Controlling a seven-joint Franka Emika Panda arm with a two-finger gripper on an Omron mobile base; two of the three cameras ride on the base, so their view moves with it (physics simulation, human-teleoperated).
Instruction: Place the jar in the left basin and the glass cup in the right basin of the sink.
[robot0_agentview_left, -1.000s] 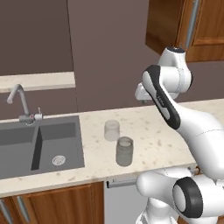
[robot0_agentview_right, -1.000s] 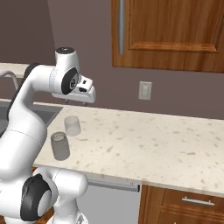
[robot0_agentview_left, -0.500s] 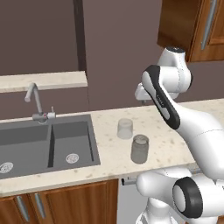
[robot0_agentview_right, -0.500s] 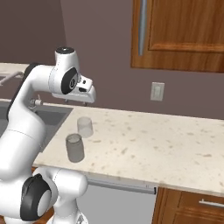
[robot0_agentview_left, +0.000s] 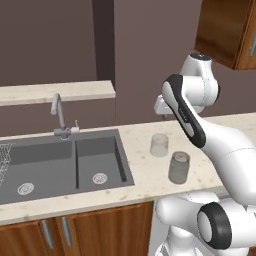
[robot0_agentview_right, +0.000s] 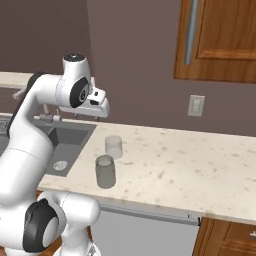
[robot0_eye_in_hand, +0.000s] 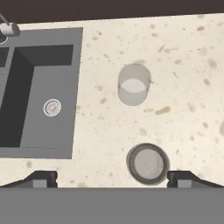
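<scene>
From the base cameras I see the jar (robot0_agentview_left: 179, 167) standing upright on the speckled desk (robot0_agentview_right: 190, 165), near its front edge and well to the right of the sink (robot0_agentview_left: 65, 162). The glass cup (robot0_agentview_left: 159, 145) stands upright just behind it, a little closer to the sink, and the two are near each other but not touching. In the right base view the jar (robot0_agentview_right: 105, 171) is the darker one in front and the glass cup (robot0_agentview_right: 113, 147) the paler one behind. My arm is raised over the desk, and the hand hangs well above both glasses, touching neither. In the hand view I look straight down: the jar (robot0_eye_in_hand: 148, 163) shows its round pale top between the two dark fingers (robot0_eye_in_hand: 189, 179), which stand wide apart with nothing held, and the glass cup (robot0_eye_in_hand: 134, 85) sits farther up the picture on bare desk (robot0_eye_in_hand: 183, 78). The right basin (robot0_agentview_left: 98, 159), the narrower one, lies just beside the desk strip where the glasses stand, with its round steel drain (robot0_agentview_left: 99, 178) showing. The left basin (robot0_agentview_left: 37, 167) is wider, has its own drain (robot0_agentview_left: 25, 188), and a wire rack (robot0_agentview_left: 4, 156) shows at its far left edge. The curved steel tap (robot0_agentview_left: 59, 114) rises behind the divider between the basins. Both basins hold neither glass.
</scene>
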